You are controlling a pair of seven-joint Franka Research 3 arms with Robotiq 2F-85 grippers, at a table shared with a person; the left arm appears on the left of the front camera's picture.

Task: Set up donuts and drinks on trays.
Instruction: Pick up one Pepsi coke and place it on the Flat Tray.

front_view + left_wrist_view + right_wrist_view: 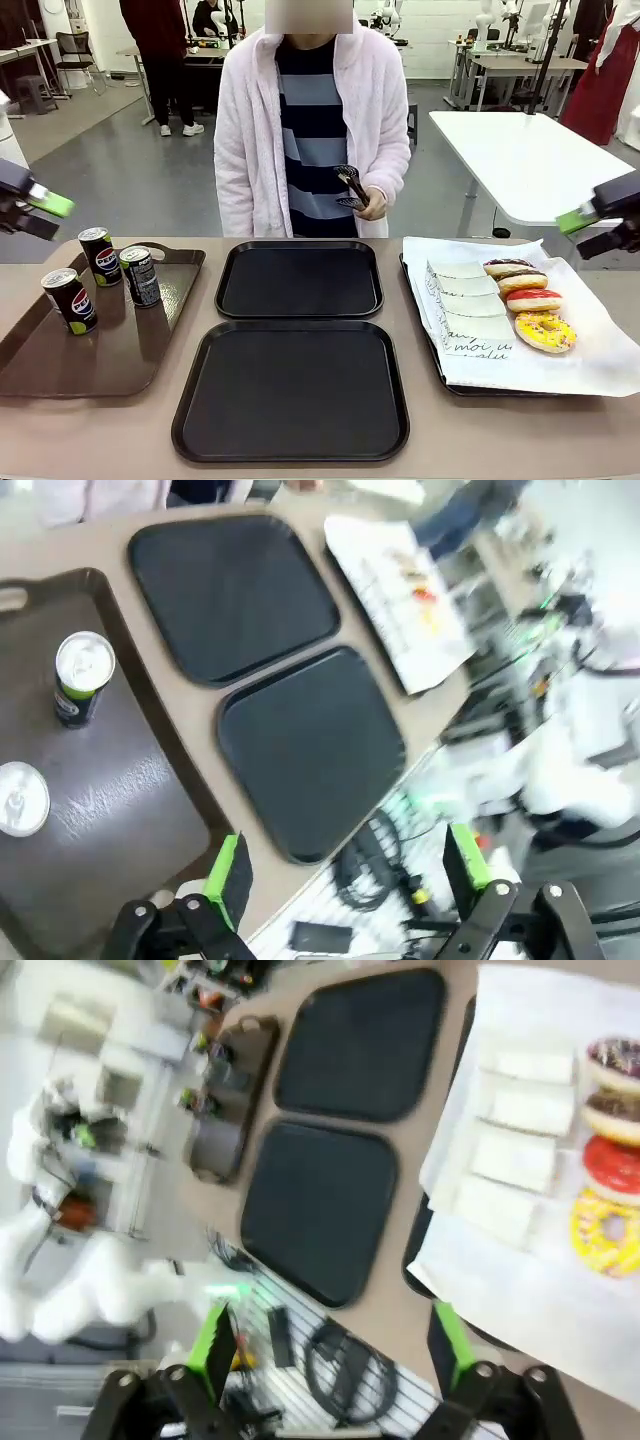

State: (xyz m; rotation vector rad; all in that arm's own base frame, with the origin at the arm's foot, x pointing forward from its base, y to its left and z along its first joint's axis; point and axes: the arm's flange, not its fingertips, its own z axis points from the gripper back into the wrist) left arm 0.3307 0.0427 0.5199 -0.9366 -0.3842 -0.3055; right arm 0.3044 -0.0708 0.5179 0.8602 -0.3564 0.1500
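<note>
front view: two matte black trays [300, 280] [292, 390] mid table, one toward the far edge, one at the near edge. three black pepsi cans [70, 300] [100, 256] [140, 276] stand upright on the brown tray [100, 360] at the table's left edge. four donuts [508, 268] [522, 282] [534, 299] [545, 331], two chocolate, one red, one yellow, sit in a row on the paper-lined tray [600, 365] at the right edge, beside four paper sleeves [470, 310]. person [310, 130] at the far edge holds tongs [350, 186]. tan table [100, 430], grey floor [150, 170], white table [520, 150] behind. left gripper [60, 220] and right gripper [572, 238] hover past the table's ends.

left wrist view: fingers spread wide, empty; two silver can tops, both black trays.

right wrist view: fingers spread wide, empty; both black trays, four donuts, cans blurred.
</note>
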